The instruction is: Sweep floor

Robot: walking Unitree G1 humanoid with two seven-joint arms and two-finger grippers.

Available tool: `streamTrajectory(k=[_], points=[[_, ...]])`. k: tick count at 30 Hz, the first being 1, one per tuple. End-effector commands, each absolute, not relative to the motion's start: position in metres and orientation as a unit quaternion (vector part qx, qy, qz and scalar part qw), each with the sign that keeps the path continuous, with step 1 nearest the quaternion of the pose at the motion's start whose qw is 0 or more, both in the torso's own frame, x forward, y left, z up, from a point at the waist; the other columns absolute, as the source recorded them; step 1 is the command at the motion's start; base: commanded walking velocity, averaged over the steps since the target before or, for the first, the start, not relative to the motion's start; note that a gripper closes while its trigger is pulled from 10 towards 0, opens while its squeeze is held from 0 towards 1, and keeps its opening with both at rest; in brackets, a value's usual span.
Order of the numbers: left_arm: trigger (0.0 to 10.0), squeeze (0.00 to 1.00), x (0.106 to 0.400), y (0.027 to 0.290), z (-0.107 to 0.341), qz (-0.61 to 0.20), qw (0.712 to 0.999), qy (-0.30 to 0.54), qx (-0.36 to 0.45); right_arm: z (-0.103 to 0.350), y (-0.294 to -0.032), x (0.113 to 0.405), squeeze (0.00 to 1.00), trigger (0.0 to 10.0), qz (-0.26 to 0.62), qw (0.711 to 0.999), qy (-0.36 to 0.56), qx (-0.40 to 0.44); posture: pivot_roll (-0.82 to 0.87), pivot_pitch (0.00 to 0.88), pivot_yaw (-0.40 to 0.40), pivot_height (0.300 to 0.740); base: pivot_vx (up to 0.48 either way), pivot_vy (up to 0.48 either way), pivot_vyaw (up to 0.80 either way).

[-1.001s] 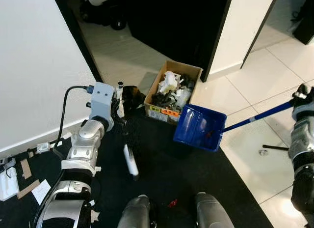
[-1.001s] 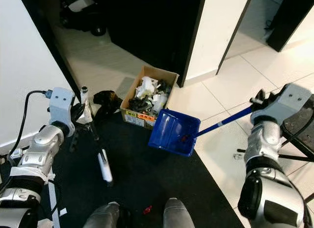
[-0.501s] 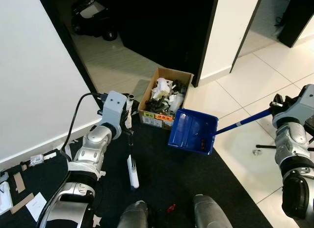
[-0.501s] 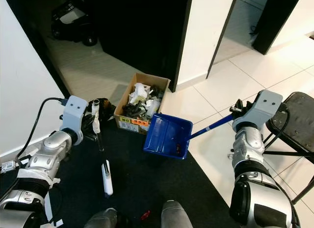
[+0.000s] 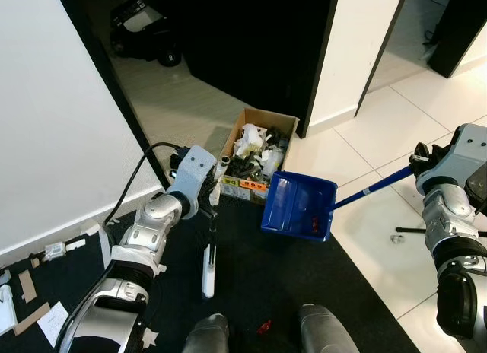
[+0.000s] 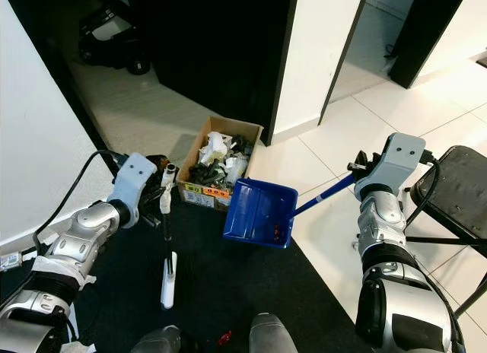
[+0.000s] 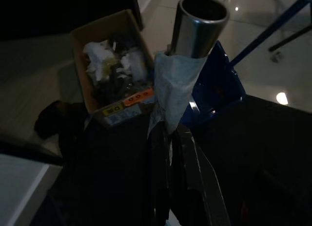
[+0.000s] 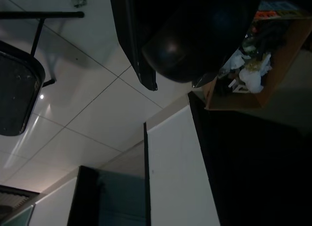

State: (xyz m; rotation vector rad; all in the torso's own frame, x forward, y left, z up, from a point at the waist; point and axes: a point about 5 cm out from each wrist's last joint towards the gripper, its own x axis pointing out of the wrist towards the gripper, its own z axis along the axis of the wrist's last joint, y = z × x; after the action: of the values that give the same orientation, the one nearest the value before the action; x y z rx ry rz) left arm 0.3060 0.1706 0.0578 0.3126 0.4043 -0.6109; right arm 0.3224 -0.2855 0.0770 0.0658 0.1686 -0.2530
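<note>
Black mat [image 5: 251, 284], blue dustpan [image 5: 299, 205] on the floor

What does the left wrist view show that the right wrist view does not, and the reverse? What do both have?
Left wrist view: the left gripper closed around the metal broom handle, which carries a white wrap, and the blue dustpan, which the right gripper holds by its pole.
Right wrist view: the black chair seat and a white wall section.
Both: the cardboard box full of trash, the pale floor tiles and the black mat.
</note>
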Motion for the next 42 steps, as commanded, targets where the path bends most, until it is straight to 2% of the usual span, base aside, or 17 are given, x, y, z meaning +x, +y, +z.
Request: streamTrajectory(k=[1, 7, 16, 22, 29, 33, 36, 38, 39, 42], points=[[10.0, 0.00, 0.302, 0.175, 0.055, -0.315, 0.910, 0.217, 0.161, 0.044, -0.278, 0.307, 0.00, 10.0, -0.092, 0.977, 0.194, 0.001, 0.00, 0.007, 0.021, 0.740, 0.000, 0.000, 0.00], [10.0, 0.00, 0.302, 0.176, 0.055, -0.326, 0.902, 0.239, 0.151, 0.035, -0.277, 0.303, 0.00, 10.0, -0.067, 0.968, 0.240, -0.005, 0.00, 0.006, 0.021, 0.740, 0.000, 0.000, 0.00], [10.0, 0.00, 0.311, 0.169, 0.070, -0.334, 0.910, 0.221, 0.111, 0.038, -0.276, 0.305, 0.00, 10.0, -0.062, 0.970, 0.234, 0.000, 0.00, 0.006, 0.022, 0.740, 0.000, 0.000, 0.00], [10.0, 0.00, 0.319, 0.155, 0.090, -0.372, 0.914, 0.159, 0.040, 0.042, -0.275, 0.309, 0.00, 10.0, -0.062, 0.972, 0.226, 0.005, 0.01, 0.012, 0.018, 0.740, 0.000, 0.000, 0.00], [10.0, 0.00, 0.326, 0.137, 0.115, -0.424, 0.899, 0.102, -0.027, 0.046, -0.273, 0.312, 0.00, 10.0, -0.060, 0.974, 0.218, 0.009, 0.01, 0.020, 0.019, 0.740, 0.000, 0.000, 0.00], [10.0, 0.00, 0.321, 0.124, 0.124, -0.488, 0.864, 0.097, -0.072, 0.046, -0.272, 0.313, 0.00, 10.0, -0.058, 0.975, 0.215, 0.012, 0.01, 0.027, 0.024, 0.740, 0.000, 0.000, 0.00], [10.0, 0.00, 0.317, 0.121, 0.123, -0.506, 0.851, 0.104, -0.092, 0.046, -0.272, 0.313, 0.00, 10.0, -0.057, 0.975, 0.216, 0.012, 0.01, 0.029, 0.024, 0.740, 0.000, 0.000, 0.00], [10.0, 0.00, 0.304, 0.112, 0.112, -0.556, 0.812, 0.138, -0.111, 0.044, -0.271, 0.311, 0.00, 10.0, -0.056, 0.974, 0.218, 0.013, 0.00, 0.033, 0.025, 0.740, 0.000, 0.000, 0.00], [10.0, 0.00, 0.291, 0.107, 0.094, -0.584, 0.786, 0.177, -0.094, 0.042, -0.271, 0.310, 0.00, 10.0, -0.055, 0.974, 0.220, 0.014, 0.00, 0.036, 0.026, 0.740, 0.000, 0.000, 0.00], [10.0, 0.00, 0.286, 0.105, 0.087, -0.591, 0.779, 0.191, -0.083, 0.042, -0.271, 0.310, 0.00, 10.0, -0.055, 0.974, 0.220, 0.014, 0.00, 0.040, 0.029, 0.740, 0.000, 0.000, 0.00]])
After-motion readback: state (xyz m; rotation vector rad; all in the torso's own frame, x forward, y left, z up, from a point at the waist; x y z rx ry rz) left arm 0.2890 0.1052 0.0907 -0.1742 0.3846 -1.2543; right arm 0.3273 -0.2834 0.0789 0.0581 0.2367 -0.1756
